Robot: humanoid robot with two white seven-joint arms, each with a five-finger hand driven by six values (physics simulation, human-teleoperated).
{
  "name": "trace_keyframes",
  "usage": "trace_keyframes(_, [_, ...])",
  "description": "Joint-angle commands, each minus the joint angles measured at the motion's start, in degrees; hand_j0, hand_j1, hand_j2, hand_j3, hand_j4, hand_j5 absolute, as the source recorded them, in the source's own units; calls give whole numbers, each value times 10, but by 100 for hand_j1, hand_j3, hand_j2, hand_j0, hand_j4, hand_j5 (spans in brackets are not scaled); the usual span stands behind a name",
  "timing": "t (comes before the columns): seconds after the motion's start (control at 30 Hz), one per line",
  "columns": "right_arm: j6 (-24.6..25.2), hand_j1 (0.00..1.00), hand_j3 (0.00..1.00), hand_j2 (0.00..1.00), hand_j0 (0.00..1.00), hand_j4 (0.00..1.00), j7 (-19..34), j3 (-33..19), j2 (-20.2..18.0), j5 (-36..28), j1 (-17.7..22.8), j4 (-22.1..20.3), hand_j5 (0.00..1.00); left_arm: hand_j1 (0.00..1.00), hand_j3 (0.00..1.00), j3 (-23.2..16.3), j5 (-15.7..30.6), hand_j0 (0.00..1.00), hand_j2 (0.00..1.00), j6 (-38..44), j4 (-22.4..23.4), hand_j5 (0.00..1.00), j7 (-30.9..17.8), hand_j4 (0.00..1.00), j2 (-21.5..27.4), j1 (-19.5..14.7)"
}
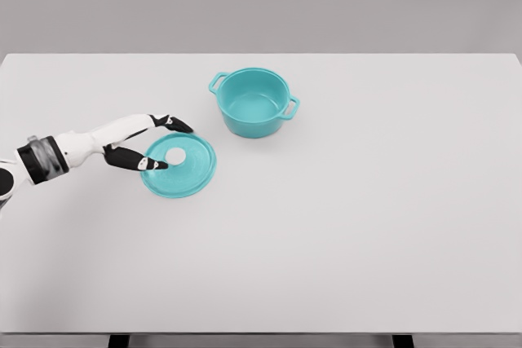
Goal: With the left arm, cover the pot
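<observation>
Resting open-fingered at the lid (pixel 179 166), the left hand (pixel 147 146) grips nothing (pot (pixel 254 102) empty).

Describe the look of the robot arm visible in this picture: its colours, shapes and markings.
Only the left arm shows. Its links are smooth, rounded white shells. Near the wrist sits a ring section banded in black and grey. The left hand has slim white fingers with black segments and black tips. No loose cables or labels can be seen.
</observation>
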Motion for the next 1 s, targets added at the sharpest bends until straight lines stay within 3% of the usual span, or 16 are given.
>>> trace_keyframes(0.0, [-1,100,100,100,100,100,0,0,0,1,-1,0,100,77,77,-1,3,77,77,1,3,77,0,77,-4,-1])
trace_keyframes(0.97, [-1,100,100,100,100,100,0,0,0,1,0,0,100,75,75,-17,-5,75,75,1,27,75,1,75,-16,-4])
